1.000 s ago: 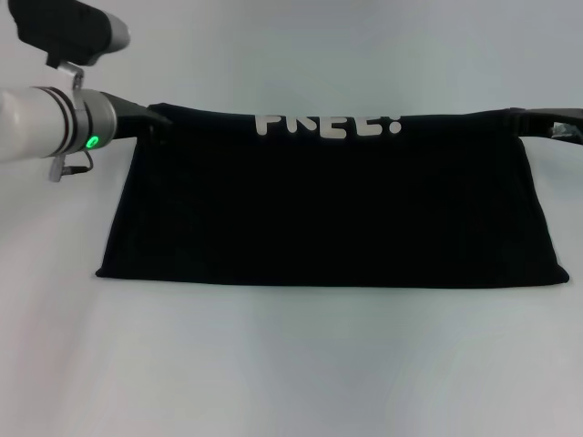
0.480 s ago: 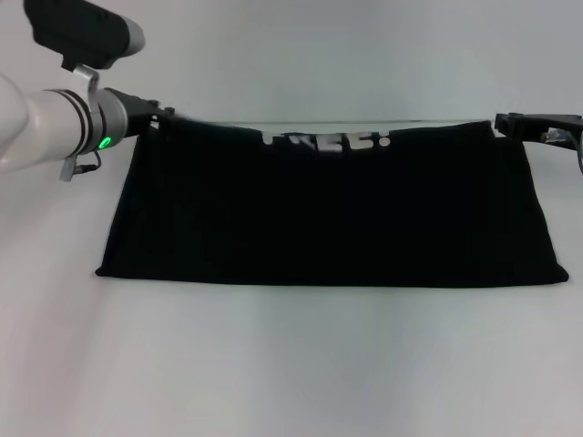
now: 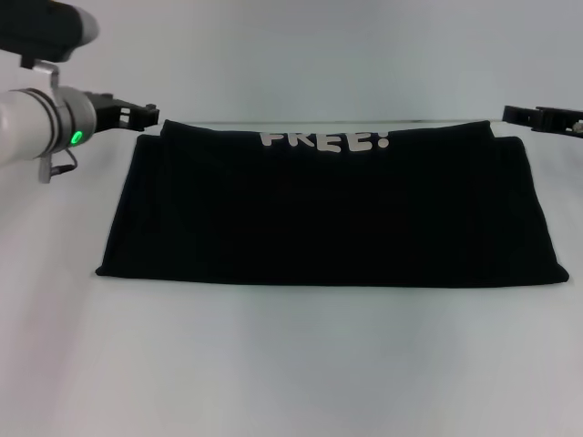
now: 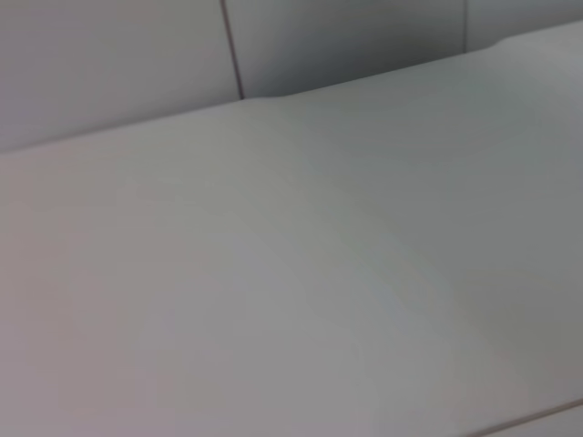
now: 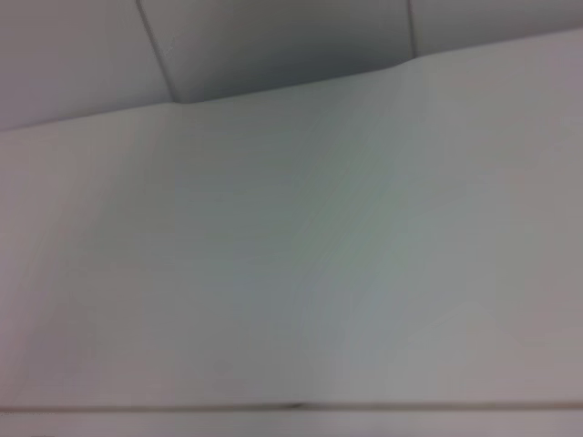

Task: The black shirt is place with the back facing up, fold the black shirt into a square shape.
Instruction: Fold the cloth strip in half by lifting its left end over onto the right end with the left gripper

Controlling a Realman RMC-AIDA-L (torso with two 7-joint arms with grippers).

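Both grippers withdrawn off far corners, left gripper [image 3: 146,115] open, right gripper [image 3: 510,113] state unclear; shirt [image 3: 328,214] lying flat between, long axis left-right

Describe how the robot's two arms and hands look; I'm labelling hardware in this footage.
The left arm is a white cylinder with a black band, a lit green dot, a metal bracket and a black unit above. Its left hand is black and angular. Only the black tip of the right hand shows.

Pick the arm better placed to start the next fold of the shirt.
Left, marginally: the left gripper hovers just off the black shirt at its far corner. The right gripper sits farther out beyond the opposite corner. Neither holds cloth.
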